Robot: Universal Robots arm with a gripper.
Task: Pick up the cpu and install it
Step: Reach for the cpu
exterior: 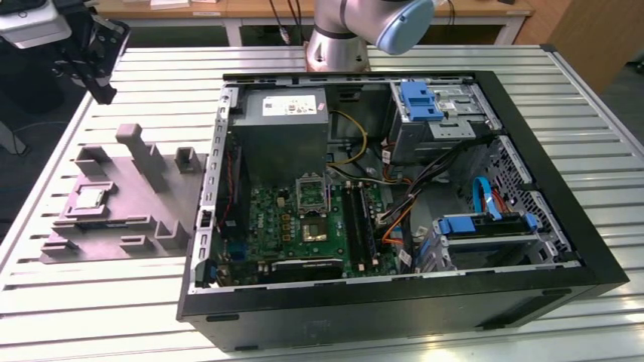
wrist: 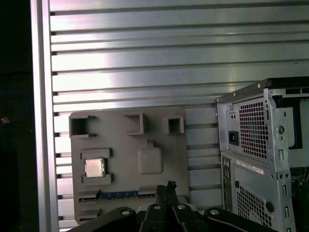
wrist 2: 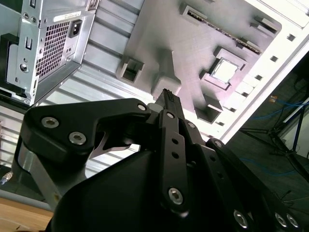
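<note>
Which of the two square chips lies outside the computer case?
The silvery cpu, seated in a recess of the grey holder on the table. The brownish chip is fixed to the green board inside the case.

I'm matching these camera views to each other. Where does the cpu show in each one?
Exterior view: cpu in a pocket of the grey tray, toward the exterior view's left.
First wrist view: cpu in the same tray pocket.
Second wrist view: cpu in that pocket.
Shared landmark: the grey tray.
</note>
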